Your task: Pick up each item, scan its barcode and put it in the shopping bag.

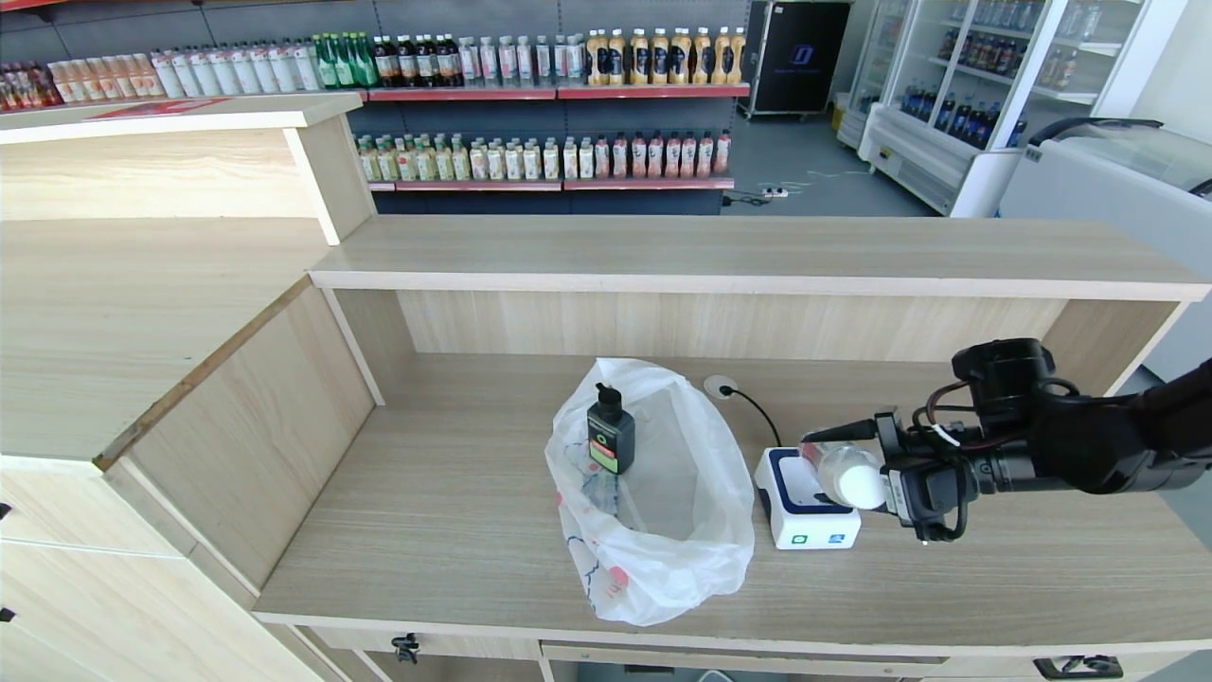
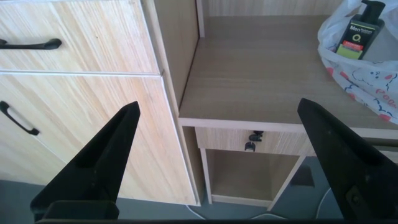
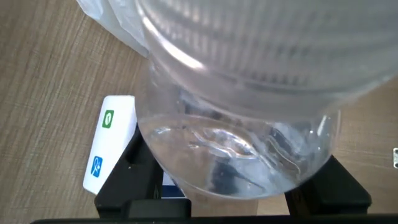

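Pale wood counter [image 1: 454, 530] runs along the shop's checkout, and down at its near left front corner the left gripper [image 2: 217, 162] hangs beside the cabinet drawers [image 2: 81, 37]. Its two dark fingers are spread wide with nothing between them.

On the counter top a white plastic shopping bag [image 1: 606, 587] lies with its mouth open upward. Inside it, at the far end, a dark pump bottle [image 1: 611, 434] stands upright with its pump head on top. The left wrist view shows the same bag [image 2: 357, 71] and pump bottle [image 2: 360, 31] at the counter's far side.

Just to the right of the bag sits a white scanner [image 1: 805, 511] with a pale, dark-blue-framed window on top. The right gripper [image 1: 826, 464] reaches in from the right and is clamped on a clear bottle [image 1: 847, 478], holding it just above the scanner. The bottle is tipped over rather than upright. Its white end faces up and toward the near side, and its clear rounded end [image 3: 236, 124] slants down over the scanner's window [image 3: 109, 149]. Whether it touches the scanner I cannot tell.

A black cable [image 1: 757, 409] runs from the scanner back to a round port in the counter. Beyond the raised ledge [image 1: 757, 256] are shelves of bottled drinks [image 1: 530, 95] and glass-door fridges [image 1: 956, 95].
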Robot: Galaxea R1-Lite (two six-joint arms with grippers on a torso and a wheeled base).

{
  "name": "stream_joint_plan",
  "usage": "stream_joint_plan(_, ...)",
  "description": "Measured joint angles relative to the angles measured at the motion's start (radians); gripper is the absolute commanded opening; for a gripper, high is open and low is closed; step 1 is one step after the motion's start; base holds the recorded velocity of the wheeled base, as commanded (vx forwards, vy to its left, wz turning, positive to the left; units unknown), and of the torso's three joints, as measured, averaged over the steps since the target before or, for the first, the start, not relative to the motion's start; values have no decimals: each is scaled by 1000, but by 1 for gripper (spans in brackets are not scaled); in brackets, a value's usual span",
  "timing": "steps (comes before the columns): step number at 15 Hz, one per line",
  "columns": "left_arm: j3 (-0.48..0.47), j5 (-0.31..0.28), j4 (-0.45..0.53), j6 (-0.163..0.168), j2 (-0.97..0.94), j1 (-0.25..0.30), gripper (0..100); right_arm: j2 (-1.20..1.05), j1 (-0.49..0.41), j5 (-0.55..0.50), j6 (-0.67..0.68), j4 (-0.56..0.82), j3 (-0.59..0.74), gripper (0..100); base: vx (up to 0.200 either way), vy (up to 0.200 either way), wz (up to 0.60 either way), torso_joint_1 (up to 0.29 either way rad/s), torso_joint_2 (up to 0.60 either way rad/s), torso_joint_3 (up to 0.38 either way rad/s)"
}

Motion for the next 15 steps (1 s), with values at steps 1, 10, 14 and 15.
stream_joint_plan(1,0,0,0,0,0,0,100,-21,-19,3,31,0,28,0,0,0,0,0,0,0)
stream_joint_plan(10,0,0,0,0,0,1,100,-329,-95,15,539,-39,109,0,0,0,0,0,0,0)
stream_joint_plan(14,0,0,0,0,0,0,100,-498,-267,13,764,-43,151,0,0,0,0,0,0,0)
stream_joint_plan(15,0,0,0,0,0,0,100,-524,-310,13,800,-48,155,0,0,0,0,0,0,0)
